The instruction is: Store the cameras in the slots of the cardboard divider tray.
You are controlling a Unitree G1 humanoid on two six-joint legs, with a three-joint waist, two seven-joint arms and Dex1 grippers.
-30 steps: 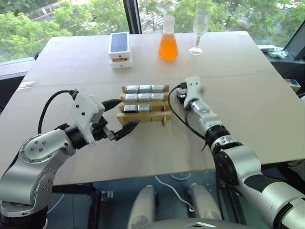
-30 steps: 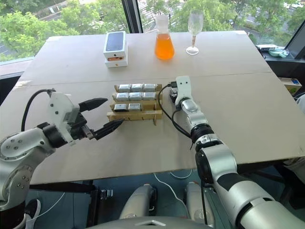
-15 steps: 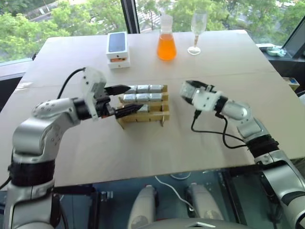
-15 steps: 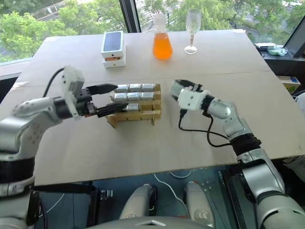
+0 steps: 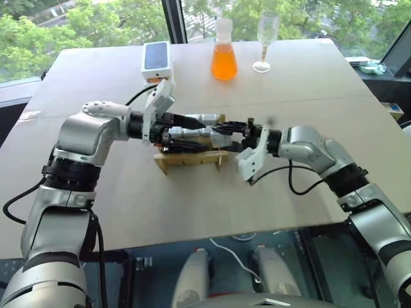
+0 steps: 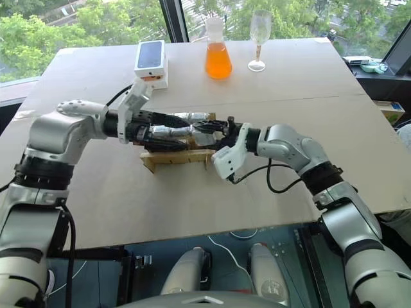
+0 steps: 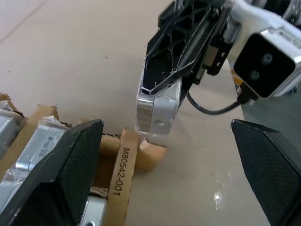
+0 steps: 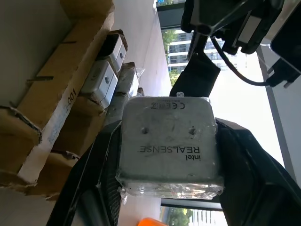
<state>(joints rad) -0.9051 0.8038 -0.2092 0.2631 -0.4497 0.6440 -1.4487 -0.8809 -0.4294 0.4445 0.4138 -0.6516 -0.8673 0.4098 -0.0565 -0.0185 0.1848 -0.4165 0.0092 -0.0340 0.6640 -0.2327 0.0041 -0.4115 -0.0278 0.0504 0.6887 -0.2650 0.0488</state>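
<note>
The cardboard divider tray (image 5: 189, 160) stands mid-table with several silver cameras (image 8: 106, 77) in its slots. My right gripper (image 7: 160, 92) reaches in from the right and is shut on one more camera (image 8: 169, 143), held just above the tray's right end. My left gripper (image 7: 164, 155) comes in from the left, low over the tray, and points at the held camera. Its fingers (image 7: 61, 174) stand wide open with nothing between them. In the eye views the two grippers meet tip to tip over the tray (image 6: 176, 157), hiding most of the slots.
A white phone box (image 5: 157, 59), a flask of orange liquid (image 5: 223, 61) and a wine glass (image 5: 264, 38) stand at the table's far side. A black cable (image 5: 302, 186) loops from my right wrist over the table.
My right gripper lifted from the table beside the tray, rolled over and swung left above the tray's right end. My left gripper reached forward over the tray towards it.
</note>
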